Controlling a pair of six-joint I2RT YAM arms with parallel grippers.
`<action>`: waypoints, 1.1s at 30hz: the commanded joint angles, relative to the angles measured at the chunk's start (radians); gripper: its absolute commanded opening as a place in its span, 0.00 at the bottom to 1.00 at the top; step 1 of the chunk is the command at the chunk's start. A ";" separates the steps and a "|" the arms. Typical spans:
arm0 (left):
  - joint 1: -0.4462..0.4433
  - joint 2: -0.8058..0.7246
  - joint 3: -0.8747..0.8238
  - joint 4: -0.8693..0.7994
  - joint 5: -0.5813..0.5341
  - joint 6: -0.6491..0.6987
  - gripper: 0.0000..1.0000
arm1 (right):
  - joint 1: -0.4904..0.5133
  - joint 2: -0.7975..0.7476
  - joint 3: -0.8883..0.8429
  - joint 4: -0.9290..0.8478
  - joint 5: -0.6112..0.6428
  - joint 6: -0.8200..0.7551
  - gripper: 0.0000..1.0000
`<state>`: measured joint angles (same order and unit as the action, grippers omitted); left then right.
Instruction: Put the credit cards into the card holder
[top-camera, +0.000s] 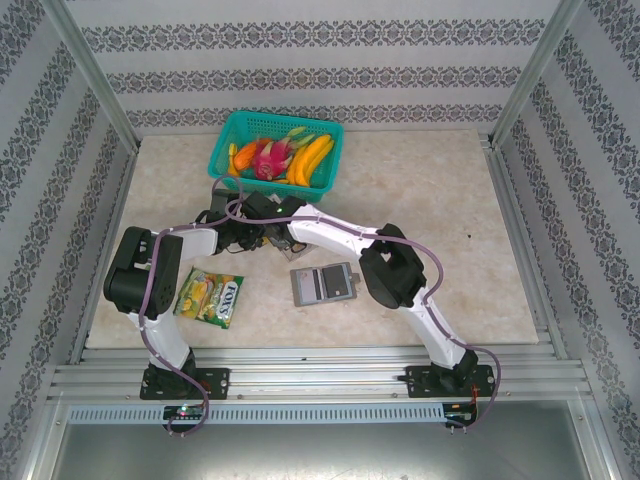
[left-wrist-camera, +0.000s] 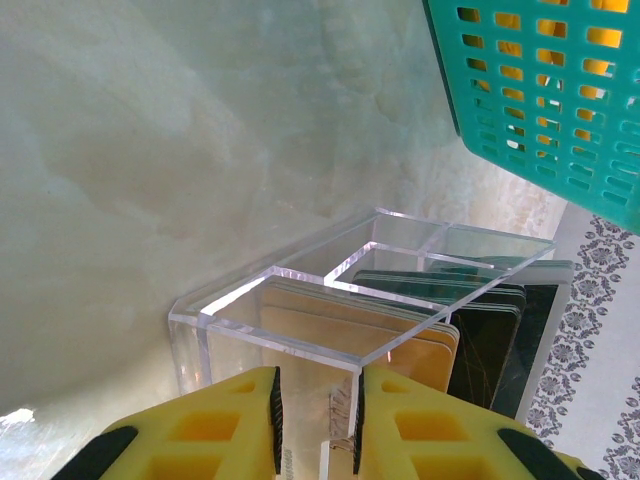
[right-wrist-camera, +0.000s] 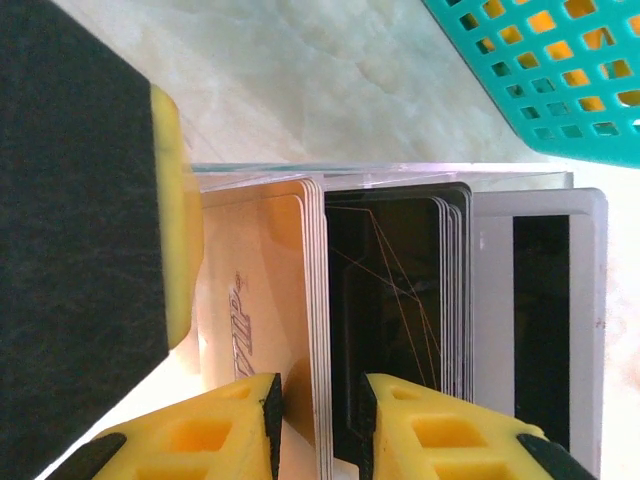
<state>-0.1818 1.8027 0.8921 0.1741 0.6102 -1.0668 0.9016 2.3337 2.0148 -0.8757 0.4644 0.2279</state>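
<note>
Yellow right fingers (right-wrist-camera: 220, 430) straddle the credit cards (right-wrist-camera: 260, 300) edge-on, grip unclear; thin, stiff, slick plastic, probably best pinched across the faces.

Basket (left-wrist-camera: 545, 100) & cards (right-wrist-camera: 390, 320) cropped at wrist-cam edges; top cam, arms (top-camera: 330, 230) cover box (left-wrist-camera: 300, 290).

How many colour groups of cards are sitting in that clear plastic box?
3, side by side in the clear box: a tan-orange group, a dark group in the middle, and a white-edged group, possibly a single card. More could be hidden behind them.
</note>
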 joint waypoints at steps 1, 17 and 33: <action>0.002 0.023 -0.042 -0.063 -0.044 0.015 0.25 | 0.014 0.008 0.009 -0.030 0.080 -0.032 0.28; 0.002 0.022 -0.041 -0.068 -0.045 0.015 0.24 | 0.016 -0.008 -0.006 -0.019 0.098 -0.024 0.22; 0.002 0.023 -0.038 -0.071 -0.046 0.016 0.24 | 0.009 -0.026 -0.009 -0.024 0.105 -0.016 0.15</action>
<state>-0.1818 1.8019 0.8856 0.1898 0.6098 -1.0668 0.9081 2.3329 2.0148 -0.8711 0.5045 0.2245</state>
